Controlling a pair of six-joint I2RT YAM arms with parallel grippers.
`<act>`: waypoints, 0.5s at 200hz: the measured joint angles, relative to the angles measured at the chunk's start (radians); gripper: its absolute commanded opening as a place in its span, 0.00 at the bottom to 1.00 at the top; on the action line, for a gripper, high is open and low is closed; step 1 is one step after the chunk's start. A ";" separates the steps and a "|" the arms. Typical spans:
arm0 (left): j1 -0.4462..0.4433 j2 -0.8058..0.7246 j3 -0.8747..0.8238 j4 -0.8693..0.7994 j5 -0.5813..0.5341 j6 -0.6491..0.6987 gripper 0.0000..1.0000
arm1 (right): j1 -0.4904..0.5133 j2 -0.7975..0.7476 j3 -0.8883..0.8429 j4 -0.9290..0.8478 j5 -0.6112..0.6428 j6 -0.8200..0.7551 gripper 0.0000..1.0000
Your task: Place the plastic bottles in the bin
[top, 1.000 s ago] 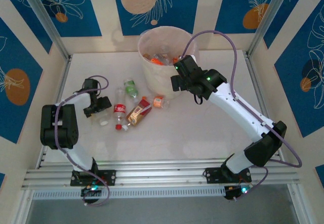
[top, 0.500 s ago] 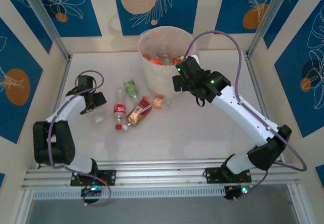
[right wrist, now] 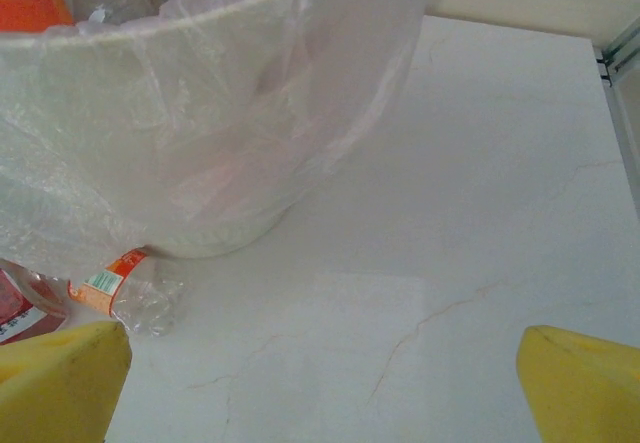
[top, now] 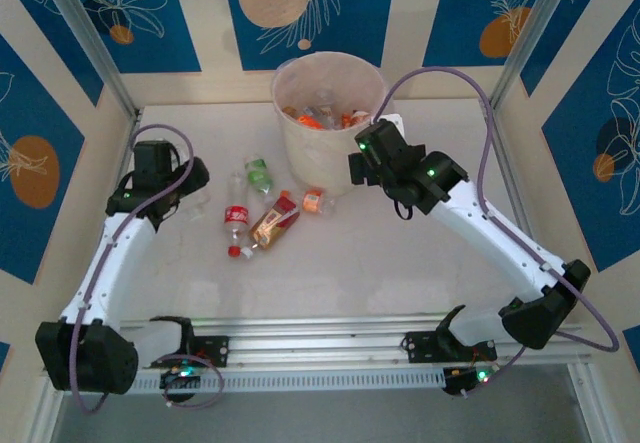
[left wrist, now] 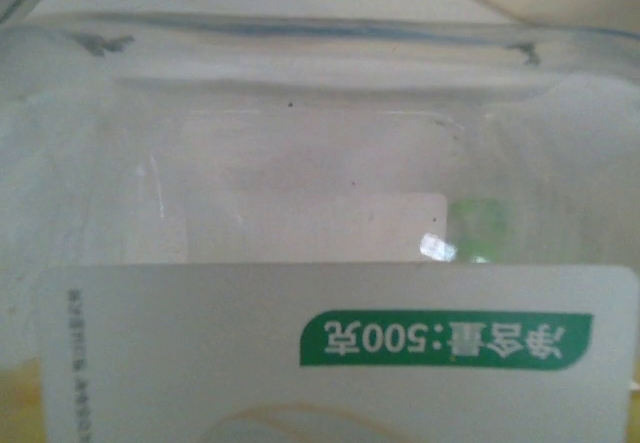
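Left wrist view: hard against the lens, a clear plastic bottle point(left wrist: 320, 163) lying crosswise. On its white label, upside down, a green band with white print, "净含量:500克". Along the label's left edge, a line of tiny grey print, too small to read. Left pincer point(top: 192, 181) clamped on this bottle, with a sliver of yellow finger point(left wrist: 15, 403) at the lower left corner, against the label.

Top external view: left pincer near the left side of the pale tabletop point(top: 400, 253), well apart from the tall round cream-white bin point(top: 315, 163). Bin at the far middle, lined with thin clear plastic. Inside it, several orange-labelled bottles point(top: 320, 118). On the tabletop just near-left of the bin, four more:
- a green-labelled bottle point(top: 258, 174)
- a red-labelled bottle point(top: 235, 221), red cap toward the near edge
- a bronze-labelled bottle point(top: 274, 221)
- a small crushed orange-labelled bottle point(top: 314, 201), close to the bin's foot

Brand names on these too small to make out. Right pincer just beside the bin's near-right wall.

Right wrist view: right pincer point(right wrist: 320, 403) spread wide, yellow fingertips point(right wrist: 60, 378) at both lower corners, nothing between them, bare tabletop beneath. Ahead, the bin's wall and crinkled liner. At its foot, the small crushed orange-labelled bottle; touching the wall or just short of it, impossible to tell.
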 measured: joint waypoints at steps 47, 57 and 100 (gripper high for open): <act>-0.192 0.066 0.211 0.010 -0.002 -0.002 0.74 | 0.000 -0.078 -0.055 0.029 0.022 0.029 0.99; -0.226 0.101 0.270 0.023 0.002 0.001 0.74 | 0.000 -0.092 -0.063 0.034 0.025 0.034 0.99; -0.344 0.309 0.578 0.085 0.024 0.051 0.73 | -0.010 -0.146 -0.098 0.056 0.029 0.051 0.99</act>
